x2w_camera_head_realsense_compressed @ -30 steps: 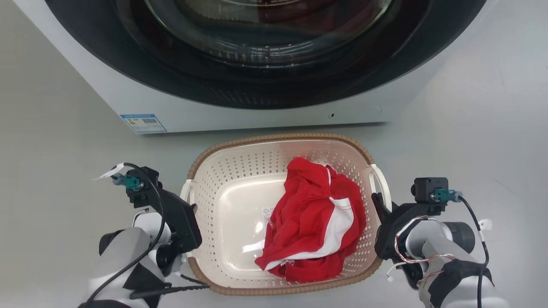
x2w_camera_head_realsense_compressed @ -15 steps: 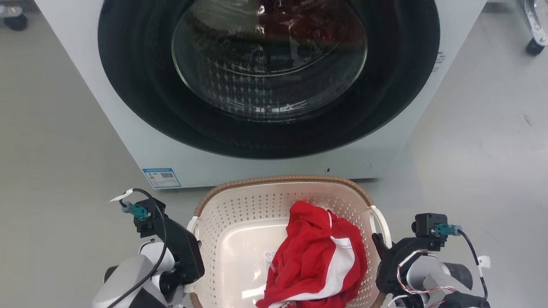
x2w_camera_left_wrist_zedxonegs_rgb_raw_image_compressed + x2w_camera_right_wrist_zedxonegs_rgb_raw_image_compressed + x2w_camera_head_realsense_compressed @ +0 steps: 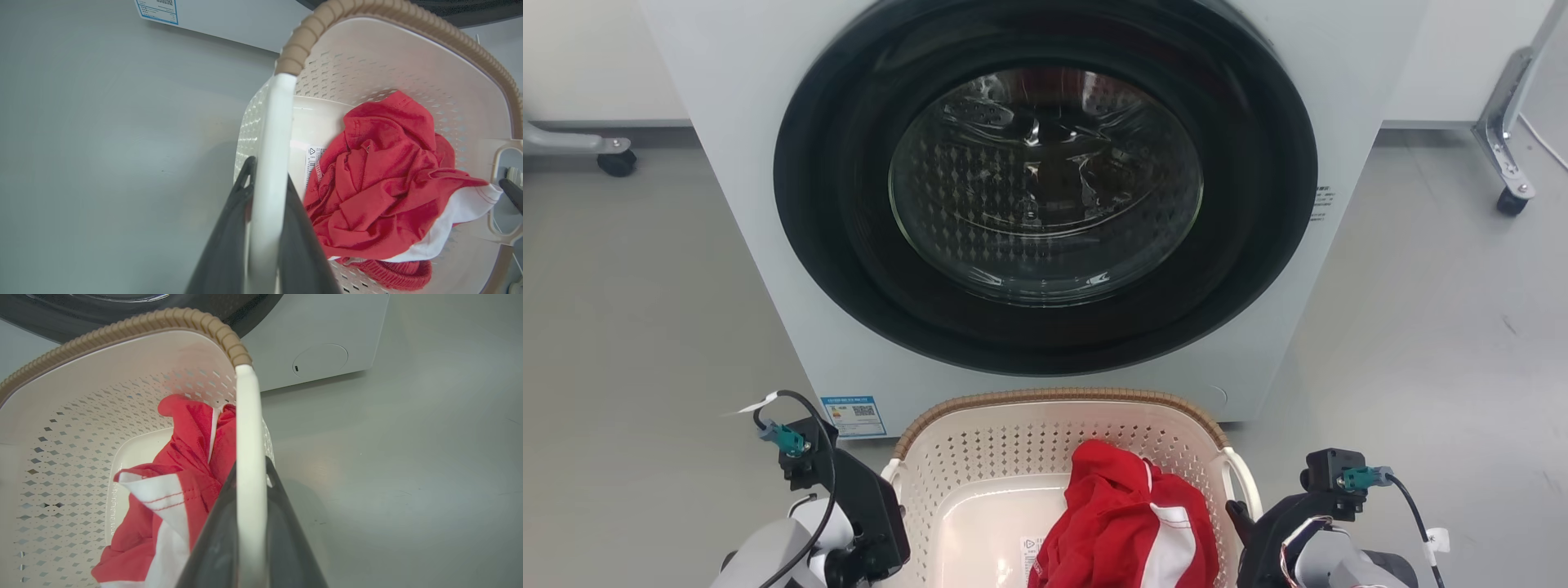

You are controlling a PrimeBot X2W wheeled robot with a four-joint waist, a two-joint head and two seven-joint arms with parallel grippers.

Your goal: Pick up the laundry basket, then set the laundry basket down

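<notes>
Carry | left gripper (image 3: 267, 175) and right gripper (image 3: 250, 465) each clamp a basket (image 3: 980, 457) handle | keep your arms level; lower together; avoid the washer (image 3: 1045, 188)

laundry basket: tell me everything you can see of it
The laundry basket is cream-white plastic, rounded-rectangular, with perforated walls, a brown woven-look rim and a white handle on each side. It is upright and open, just in front of the washer. The left gripper is shut on the left handle, the right gripper on the right handle. A crumpled red and white garment lies inside.
</notes>
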